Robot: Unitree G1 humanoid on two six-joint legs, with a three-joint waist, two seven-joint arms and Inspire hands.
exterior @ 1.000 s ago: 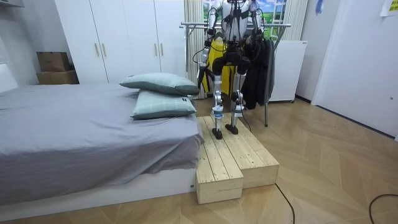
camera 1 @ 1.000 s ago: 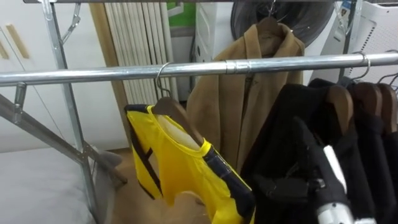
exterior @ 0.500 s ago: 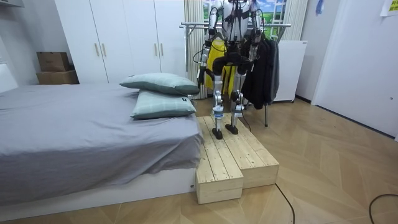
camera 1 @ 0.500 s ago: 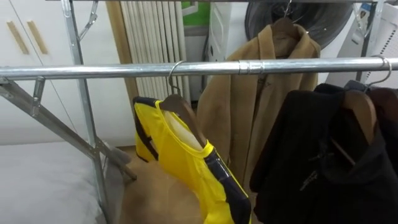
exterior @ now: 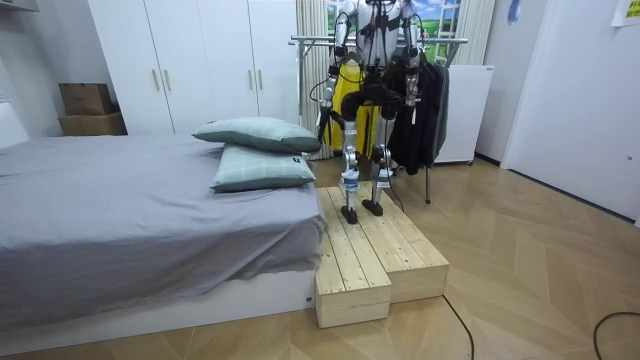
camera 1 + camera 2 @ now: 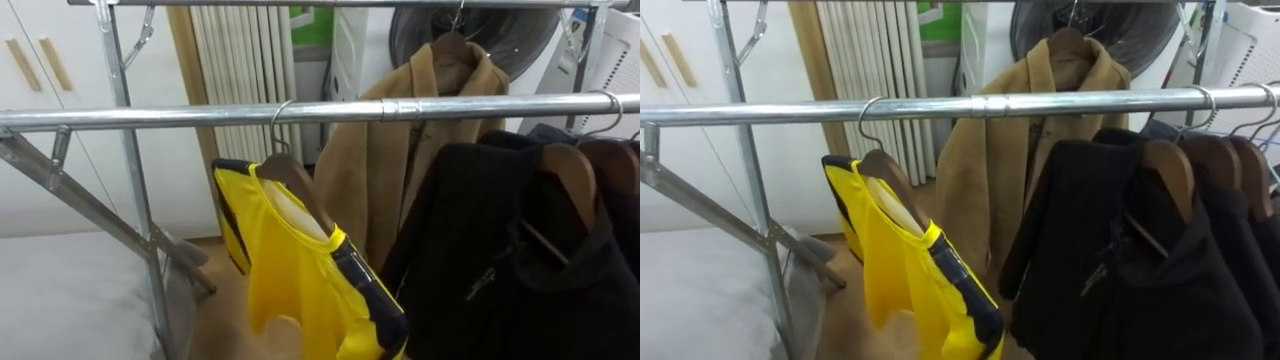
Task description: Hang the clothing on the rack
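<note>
A yellow shirt with dark trim (image 6: 300, 270) hangs on a wooden hanger (image 6: 292, 182), whose hook sits over the metal rail (image 6: 180, 115) of the clothes rack. Nothing is touching it. To its right, black jackets (image 6: 500, 260) hang on wooden hangers from the same rail. In the room view I stand on a wooden platform (image 5: 375, 250), facing the rack. My left hand (image 5: 325, 108) hangs low at the room view's left and my right hand (image 5: 409, 92) is beside the black jackets; both are too small to read.
A tan coat (image 6: 390, 170) hangs on a second rail behind. The rack's slanted brace (image 6: 80, 200) and upright post (image 6: 140, 220) stand at my left, above the grey bed (image 6: 70, 300). White wardrobes (image 5: 200, 60) stand to the left of the rack.
My right arm, low by the black jackets a second ago, has dropped out of the eye view. The camera shifted slightly. The yellow shirt stays on the rail.
</note>
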